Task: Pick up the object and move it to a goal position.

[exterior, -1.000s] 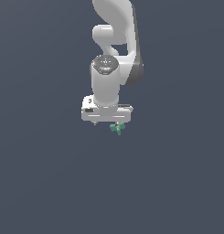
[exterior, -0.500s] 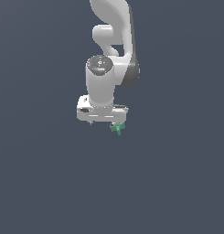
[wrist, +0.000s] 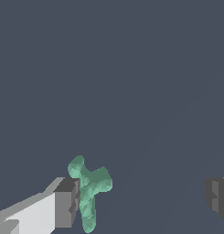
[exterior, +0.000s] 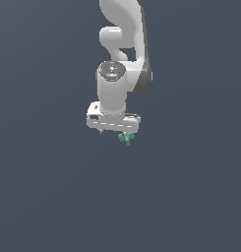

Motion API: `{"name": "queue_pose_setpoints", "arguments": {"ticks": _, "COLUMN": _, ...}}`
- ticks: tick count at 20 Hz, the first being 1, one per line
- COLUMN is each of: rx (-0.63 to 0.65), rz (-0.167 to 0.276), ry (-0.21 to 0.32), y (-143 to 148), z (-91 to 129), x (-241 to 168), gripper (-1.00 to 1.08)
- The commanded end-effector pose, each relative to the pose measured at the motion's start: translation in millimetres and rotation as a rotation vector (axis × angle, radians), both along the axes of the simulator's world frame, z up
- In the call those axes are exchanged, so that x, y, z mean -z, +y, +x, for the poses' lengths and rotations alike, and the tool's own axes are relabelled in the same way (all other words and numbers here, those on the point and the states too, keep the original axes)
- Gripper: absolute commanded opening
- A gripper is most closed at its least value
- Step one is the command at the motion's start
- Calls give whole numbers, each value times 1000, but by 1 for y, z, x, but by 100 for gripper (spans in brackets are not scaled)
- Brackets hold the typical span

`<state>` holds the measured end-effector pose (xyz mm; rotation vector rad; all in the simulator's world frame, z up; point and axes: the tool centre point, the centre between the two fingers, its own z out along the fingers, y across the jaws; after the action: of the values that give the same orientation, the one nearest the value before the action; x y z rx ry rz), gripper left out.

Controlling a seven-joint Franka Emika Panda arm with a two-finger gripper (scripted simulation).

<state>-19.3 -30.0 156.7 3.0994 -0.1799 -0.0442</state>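
gripper (wrist: 141, 201) spread wide, nothing clamped; one finger (wrist: 66, 203) touches the teal object (wrist: 89, 187), the other stands well apart. object sits just under the gripper's edge. step: lining up the grasp. next: centre over object, then close.

Between jaws: object (wrist: 89, 192) sits against one finger (wrist: 66, 203); open gap across to the other finger (wrist: 216, 197).
Around gripper (exterior: 115, 133): plain grey surroundings, unobstructed.
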Motion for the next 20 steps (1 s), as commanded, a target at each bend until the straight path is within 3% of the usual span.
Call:
{"name": "queue_pose_setpoints", "arguments": {"ticks": 1, "rx": 35, "rz": 2, "ry": -4, "y": 6, "z": -3, "x": 3, "gripper": 100}}
{"name": "queue_pose_setpoints", "arguments": {"ticks": 20, "rx": 413, "rz": 23, "ry": -34, "y": 56, "z": -43, "x": 31, "gripper": 100}}
